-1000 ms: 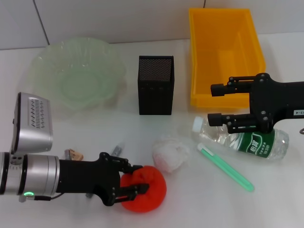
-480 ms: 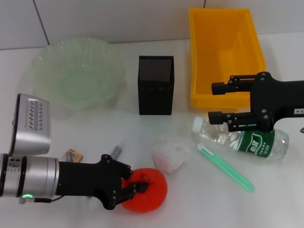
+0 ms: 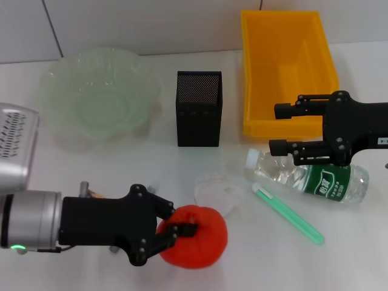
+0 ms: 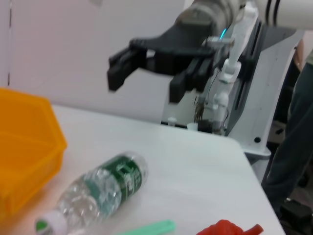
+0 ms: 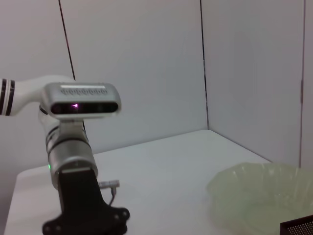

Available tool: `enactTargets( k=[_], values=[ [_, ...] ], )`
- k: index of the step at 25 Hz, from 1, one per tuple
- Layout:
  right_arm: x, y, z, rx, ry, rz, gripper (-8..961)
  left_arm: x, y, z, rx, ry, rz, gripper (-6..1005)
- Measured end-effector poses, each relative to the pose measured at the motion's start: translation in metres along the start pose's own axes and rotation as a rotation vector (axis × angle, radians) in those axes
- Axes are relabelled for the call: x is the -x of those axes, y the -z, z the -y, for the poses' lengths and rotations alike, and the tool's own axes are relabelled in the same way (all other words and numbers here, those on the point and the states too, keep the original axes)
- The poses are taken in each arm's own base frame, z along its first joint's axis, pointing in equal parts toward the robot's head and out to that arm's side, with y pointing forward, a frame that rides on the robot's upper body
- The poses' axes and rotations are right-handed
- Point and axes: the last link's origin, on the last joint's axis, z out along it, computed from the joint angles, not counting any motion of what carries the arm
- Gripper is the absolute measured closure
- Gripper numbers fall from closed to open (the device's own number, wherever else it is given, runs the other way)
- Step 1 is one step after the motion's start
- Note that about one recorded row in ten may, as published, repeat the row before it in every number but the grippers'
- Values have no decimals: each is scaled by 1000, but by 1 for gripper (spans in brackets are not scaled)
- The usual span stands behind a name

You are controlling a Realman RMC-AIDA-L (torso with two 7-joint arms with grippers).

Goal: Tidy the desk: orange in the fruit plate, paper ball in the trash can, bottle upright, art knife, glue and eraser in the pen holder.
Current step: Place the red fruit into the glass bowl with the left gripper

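A smooth white bench (image 3: 121,163) filled the head view from the near edge at 6 o'clock to its far edge at 12 o'clock. Beyond that edge, at 12 o'clock, rose a pale grey panelled wall (image 3: 151,24), split by a thin dark seam (image 3: 51,27) slanting up at about 11 o'clock. In the left wrist view, a standing figure in dark teal clothing (image 4: 293,147) showed just past the bench's corner, only partly in frame.
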Motion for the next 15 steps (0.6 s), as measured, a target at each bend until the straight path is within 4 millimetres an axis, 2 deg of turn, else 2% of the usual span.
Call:
enactTargets(
  k=[5,11,12,15],
  values=[
    [-5,1,2,-22,-7,-5,244,-13,14,0,-32,-28,-71,919],
    [-11,4,0,-34,-8,-3,245,-21,31,10,-122,-31,-139,942],
    [-12,4,-1,-34,-10,-2,245,-24,40,16,-169,-39,-163,942],
    [-14,5,-2,-35,-17,-1,244,-29,45,24,-217,-44,-191,942]
  ],
)
